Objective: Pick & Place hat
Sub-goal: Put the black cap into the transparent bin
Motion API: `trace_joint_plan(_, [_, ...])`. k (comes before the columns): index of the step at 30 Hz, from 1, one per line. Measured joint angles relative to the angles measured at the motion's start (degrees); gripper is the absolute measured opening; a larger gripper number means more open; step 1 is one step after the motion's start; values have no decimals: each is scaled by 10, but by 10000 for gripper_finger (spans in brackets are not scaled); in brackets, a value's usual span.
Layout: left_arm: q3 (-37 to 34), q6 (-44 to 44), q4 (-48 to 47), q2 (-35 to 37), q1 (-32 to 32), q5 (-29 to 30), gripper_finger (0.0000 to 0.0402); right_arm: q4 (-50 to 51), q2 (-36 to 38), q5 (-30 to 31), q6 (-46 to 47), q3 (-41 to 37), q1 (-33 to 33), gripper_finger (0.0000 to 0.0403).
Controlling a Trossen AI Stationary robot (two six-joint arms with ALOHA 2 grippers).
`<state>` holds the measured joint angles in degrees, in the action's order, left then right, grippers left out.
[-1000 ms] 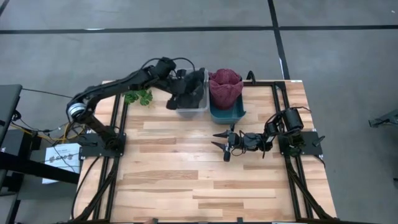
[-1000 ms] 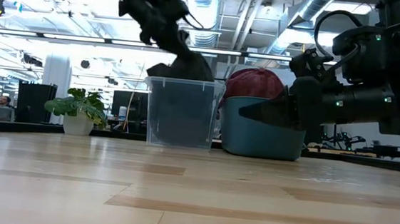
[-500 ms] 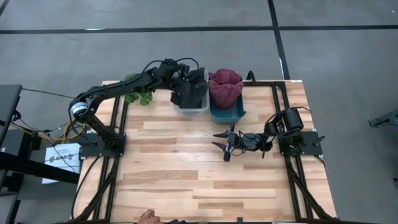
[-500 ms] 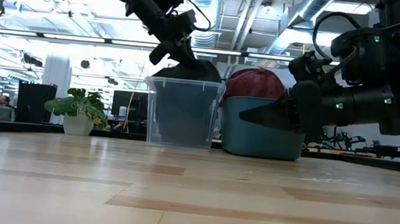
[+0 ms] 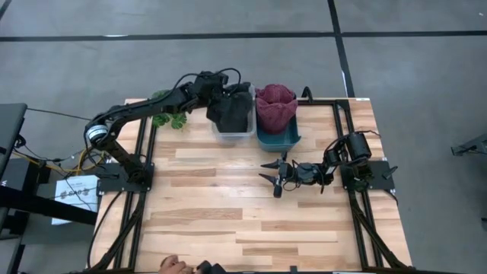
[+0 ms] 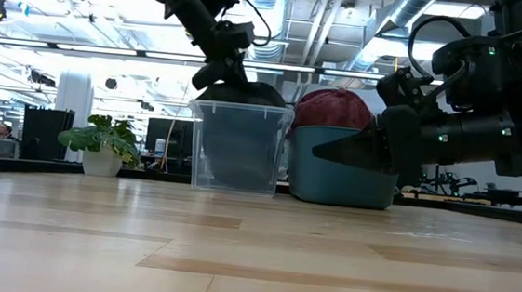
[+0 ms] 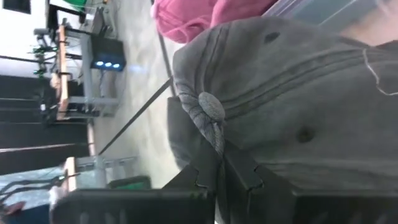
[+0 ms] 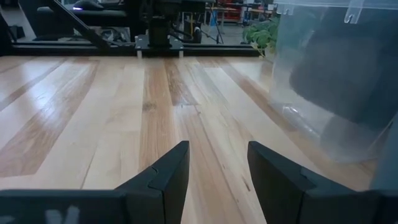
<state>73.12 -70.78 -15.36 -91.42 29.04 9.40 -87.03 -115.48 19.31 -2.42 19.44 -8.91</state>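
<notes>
A dark grey hat (image 5: 232,114) fills the clear bin (image 5: 234,132) at the table's far edge, its crown (image 6: 244,92) bulging just above the rim. My left gripper (image 6: 221,66) is over the bin's left side, shut on the hat. In the left wrist view the hat's top button (image 7: 210,107) shows just ahead of the gripper (image 7: 222,163). A dark red hat (image 5: 275,106) stands in the teal bin (image 5: 278,140) next to it. My right gripper (image 5: 266,171) waits open and low over the table's middle right, with nothing between its fingers (image 8: 163,177). My left gripper pinches a gathered fold of the crown (image 7: 217,144) between its two fingers, right beside the top button. The fingers (image 7: 241,173) come slanting down from the table's left. The hat sits in the clear bin below them, its crown up at rim height.
A small potted plant (image 5: 169,118) stands left of the clear bin. Black rails (image 5: 144,175) run along both sides of the table. A person's hand (image 5: 171,263) shows at the near edge. Bare wood lies in front of the bins.
My left gripper has rolled about its wrist and edged toward the table's far side over the clear bin, staying shut. The grey hat, which hung out over the bin's left rim with a peak above it, has drawn inside the bin and flattened toward the rim.
</notes>
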Motion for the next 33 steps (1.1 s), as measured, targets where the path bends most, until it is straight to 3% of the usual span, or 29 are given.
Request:
trace_joint_plan(4, [0, -2, 14, 0, -1, 15, 10, 0, 0, -1, 0, 0, -1, 153])
trace_joint_plan(13, [0, 122, 4, 1, -5, 13, 10, 0, 0, -29, 5, 0, -1, 157])
trace_joint_plan(18, [0, 180, -20, 1, 0, -20, 15, 0, 0, -29, 5, 0, -1, 155])
trace_joint_plan(33, [0, 261, -52, 3, 0, -115, 113, 0, 0, -30, 5, 0, -1, 157])
